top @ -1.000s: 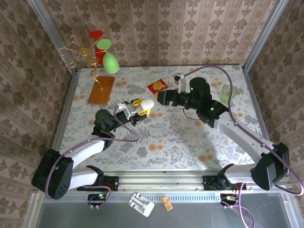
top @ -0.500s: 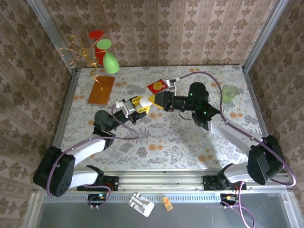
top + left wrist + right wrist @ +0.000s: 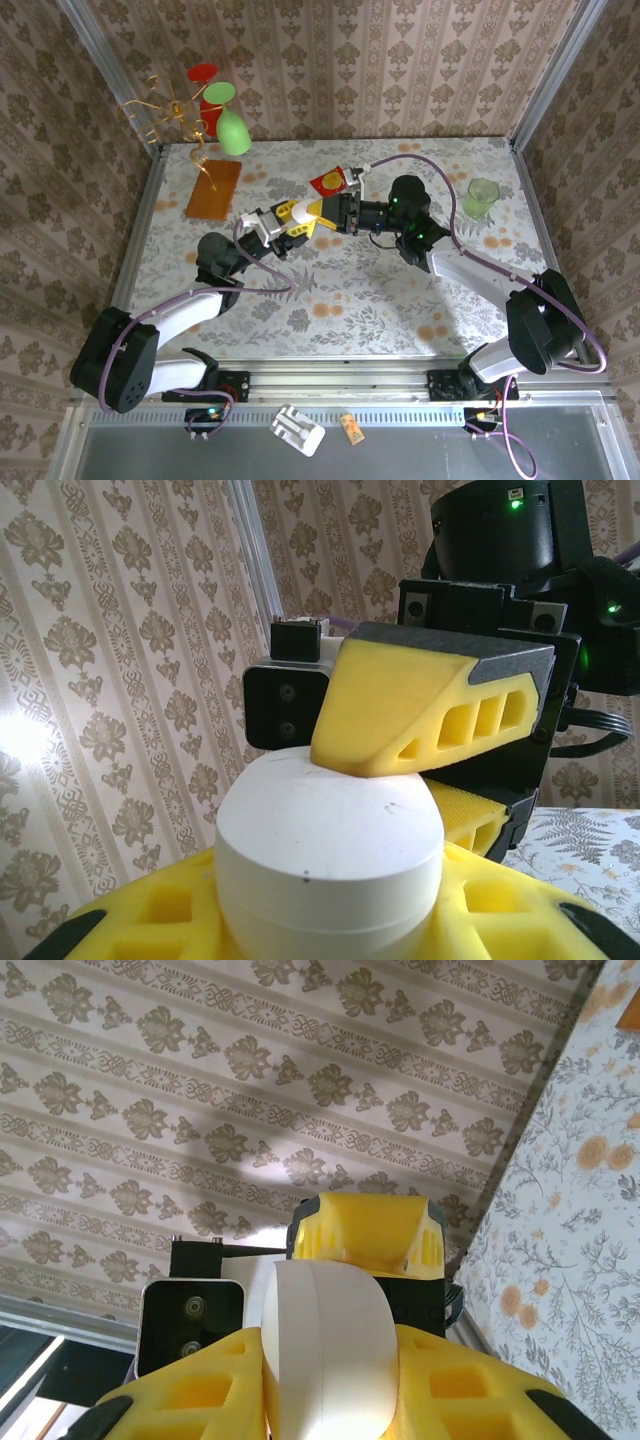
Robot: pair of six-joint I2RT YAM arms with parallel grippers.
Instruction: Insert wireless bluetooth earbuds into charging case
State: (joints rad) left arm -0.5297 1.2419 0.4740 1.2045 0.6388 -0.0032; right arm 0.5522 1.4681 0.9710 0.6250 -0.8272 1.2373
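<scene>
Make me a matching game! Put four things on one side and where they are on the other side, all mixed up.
Things:
1. white case
2. green cup
3. orange board
4. red packet

Places:
A. back left of the table
B. back right of the table
C. pinched between the left end effector and the right end effector
D. lying in the middle, toward the back wall

Pairs: 1-C, 2-B, 3-A, 4-D
</scene>
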